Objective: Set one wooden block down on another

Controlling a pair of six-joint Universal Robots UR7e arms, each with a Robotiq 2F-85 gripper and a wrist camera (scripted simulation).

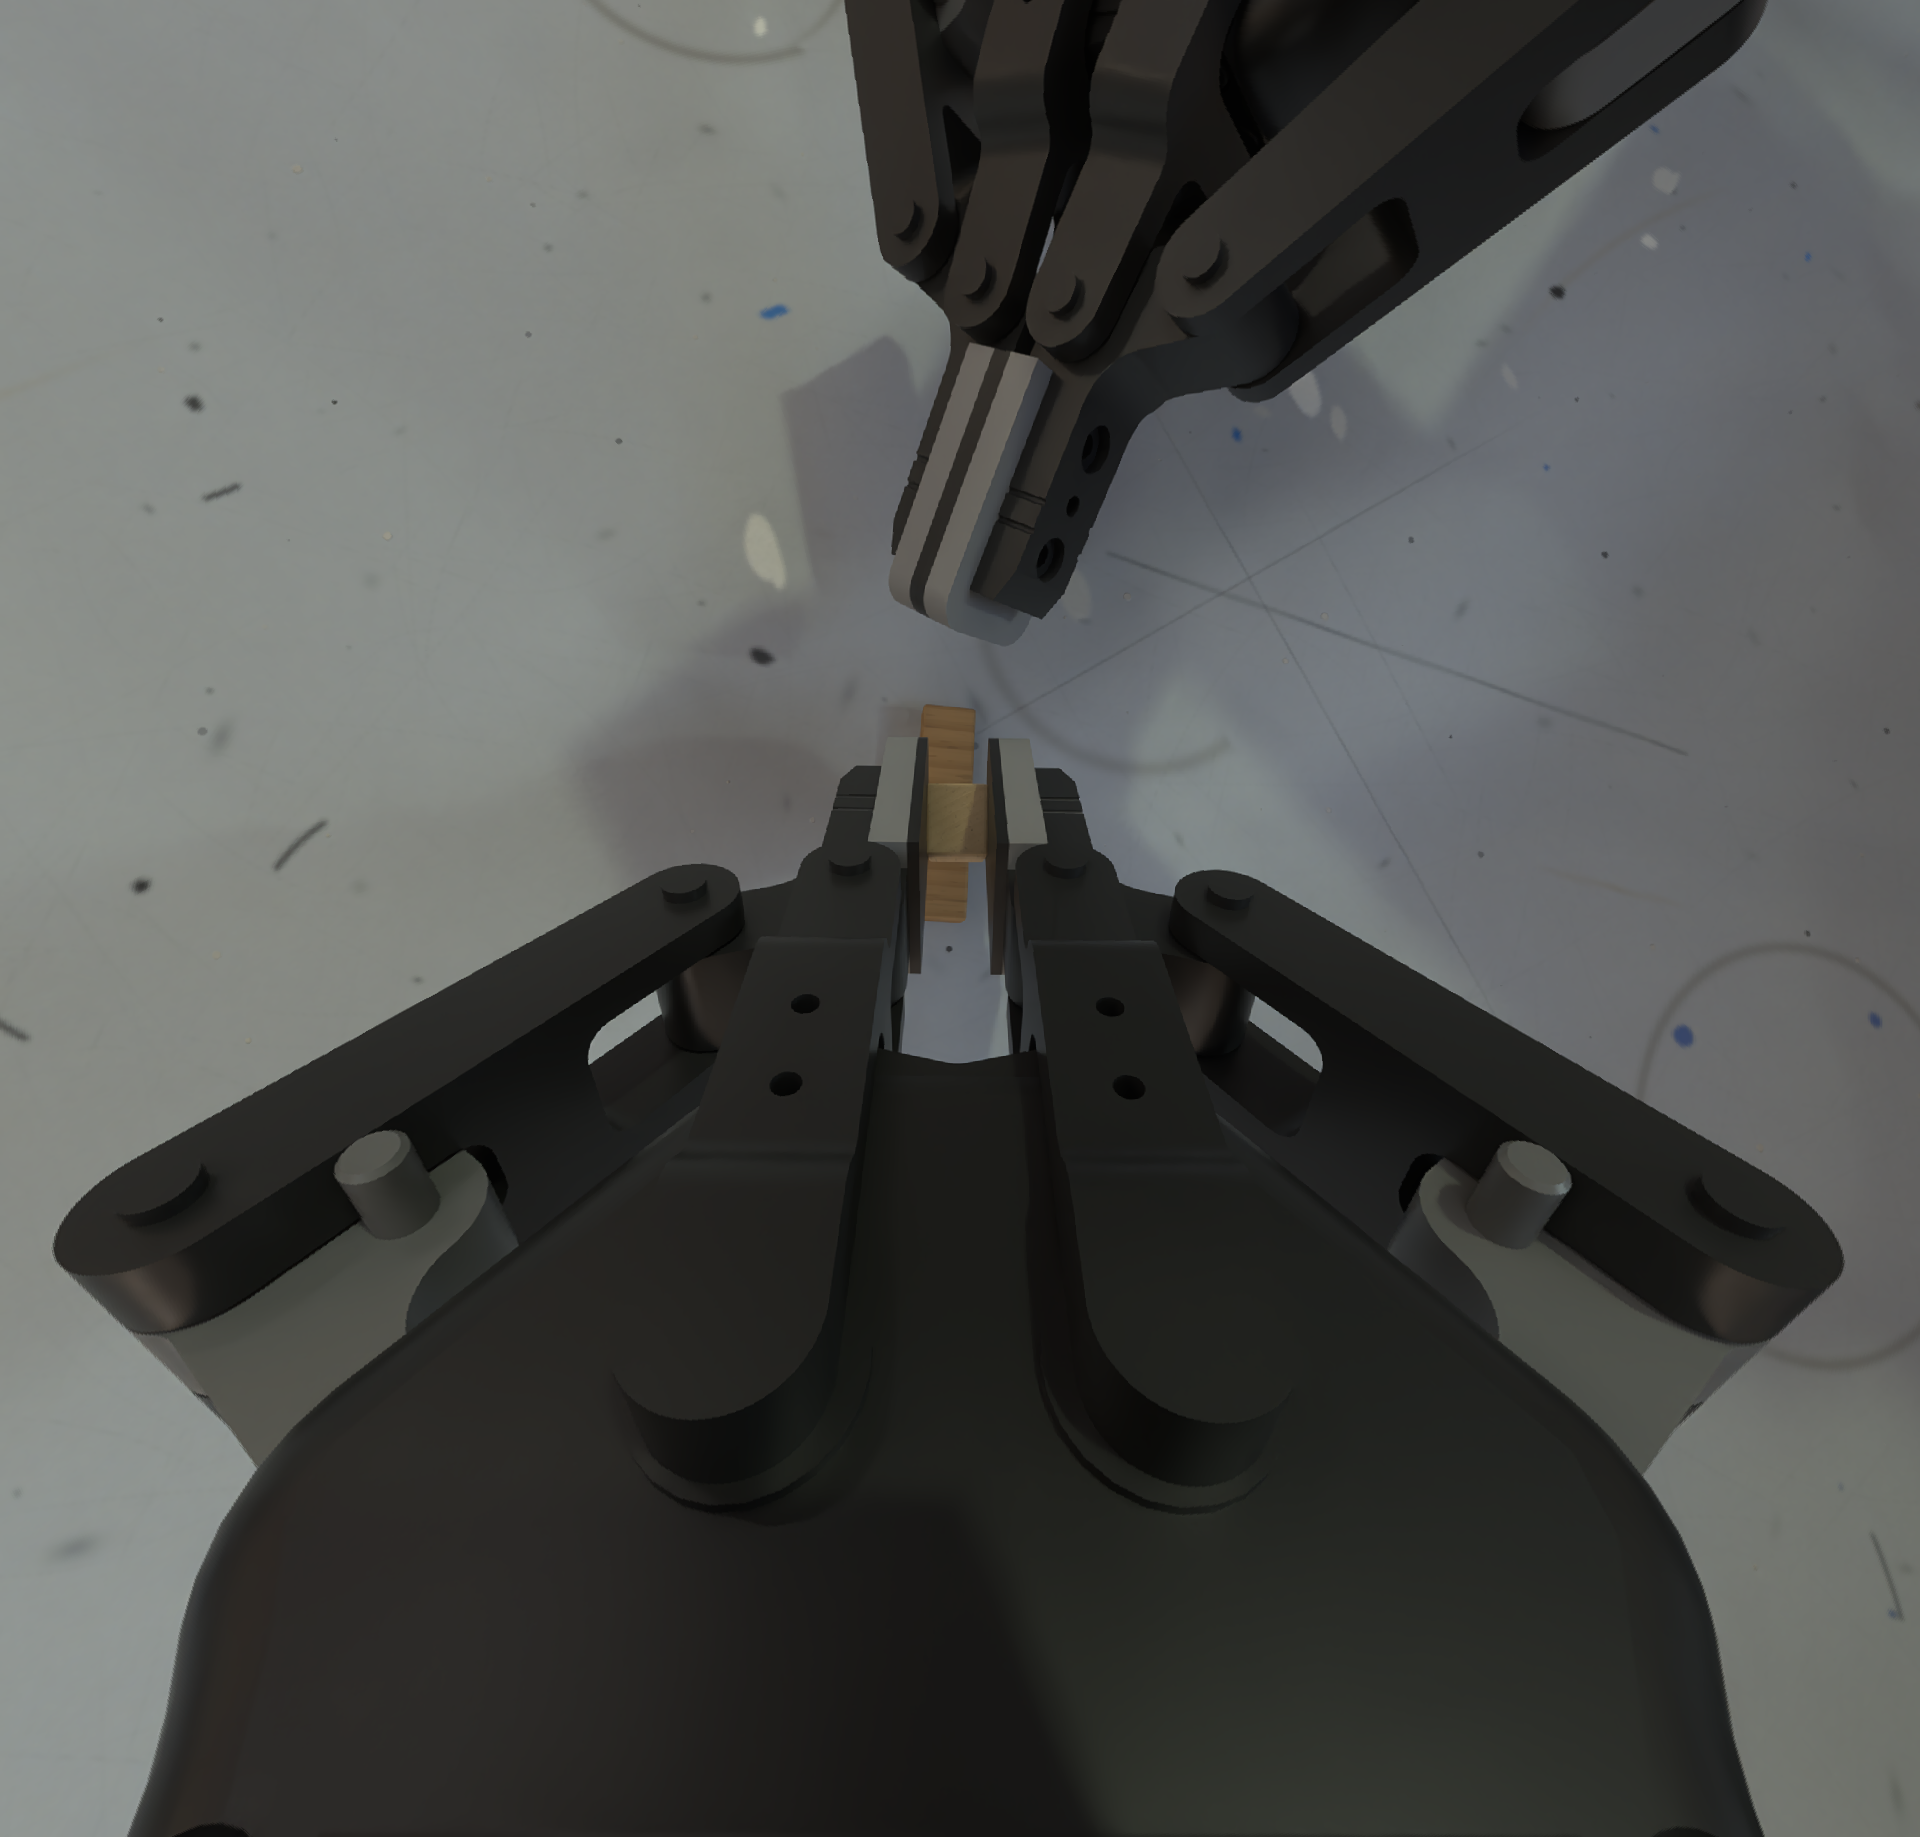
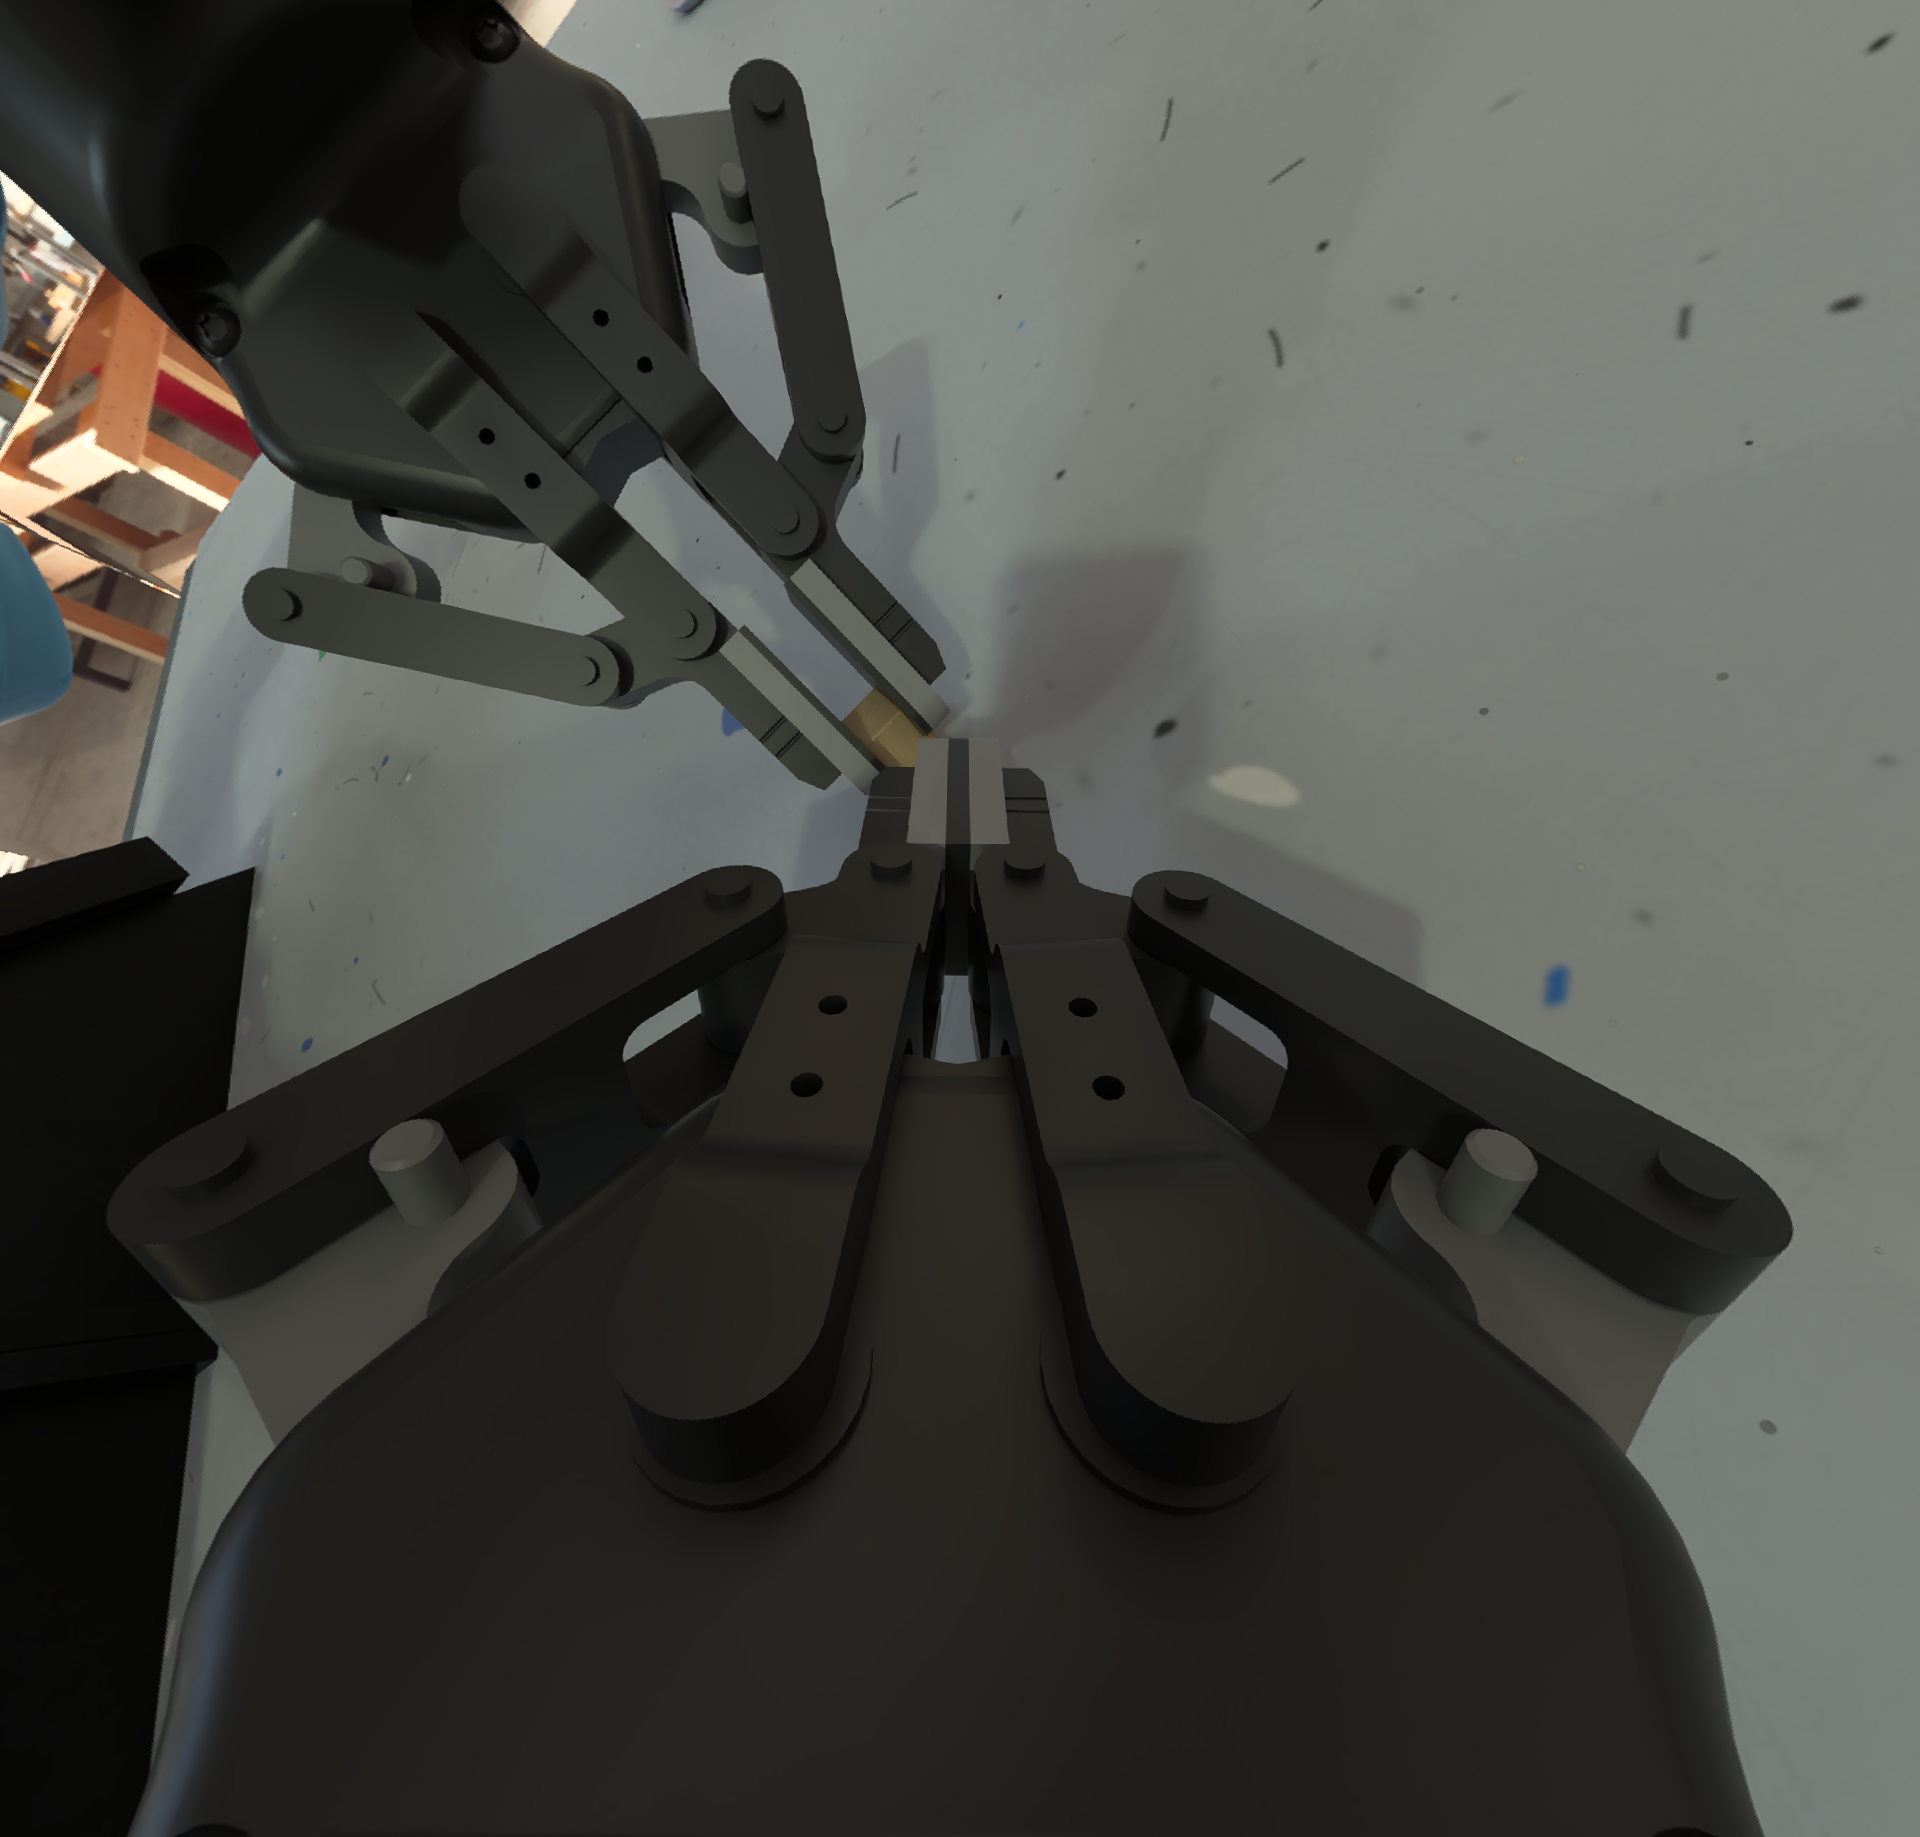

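Note:
In the left wrist view my left gripper [image 1: 958, 774] is shut on a small pale wooden block [image 1: 956, 819]. A second, darker wooden block [image 1: 948, 733] lies on the grey table [image 1: 416, 540] right under it, showing above and below the held one. I cannot tell whether the two blocks touch. My right gripper [image 1: 966, 608] hangs just beyond them with its fingers shut and empty. In the right wrist view the right gripper [image 2: 961, 753] is shut with nothing between the pads. The left gripper [image 2: 883, 738] comes in from the upper left, holding the block [image 2: 878, 722] just ahead of the right fingertips.
The two grippers are very close, tip to tip. A black box [image 2: 94, 1060] stands at the table's left edge in the right wrist view. Wooden shelving [image 2: 104, 416] stands beyond that edge. The table top bears specks and scratches.

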